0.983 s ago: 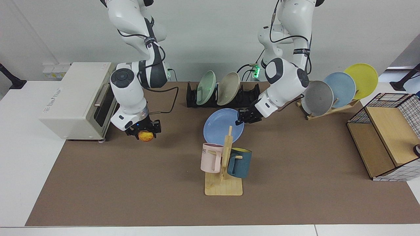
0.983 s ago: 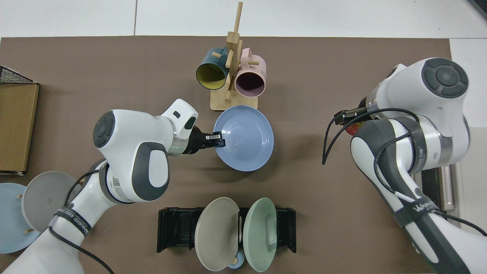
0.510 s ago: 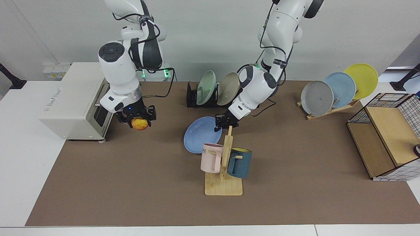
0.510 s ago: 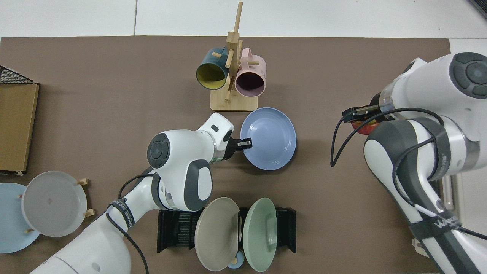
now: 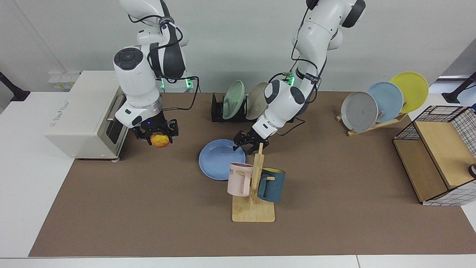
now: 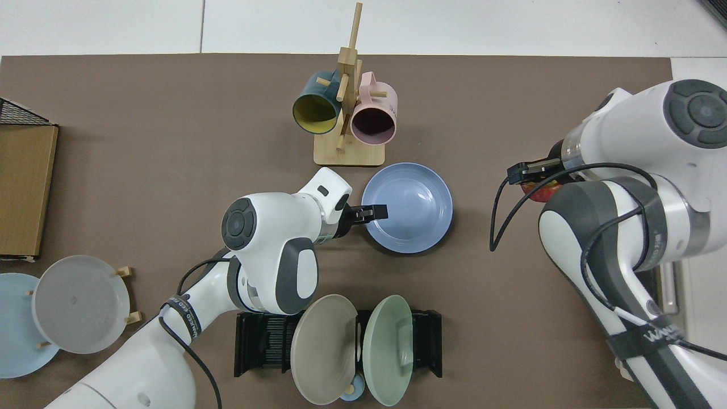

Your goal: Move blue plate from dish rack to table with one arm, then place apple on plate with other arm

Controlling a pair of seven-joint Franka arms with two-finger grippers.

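Blue plate [image 5: 219, 159]: you see it flat on the desk [image 5: 148, 208], beside the mug stand [image 5: 256, 186]. Left hand [image 5: 248, 143] at its rim, fingers parted. Right hand [image 5: 158, 134] holds the apple [image 5: 159, 140] aloft near the toaster oven [image 5: 85, 113].

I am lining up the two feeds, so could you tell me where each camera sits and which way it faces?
Facing view: across the table, looking at both arms; the left gripper is at the blue plate, the right gripper holds the apple.
Top view: overhead, looking down; both arms show.
Shared: plate, dish rack, mug stand.
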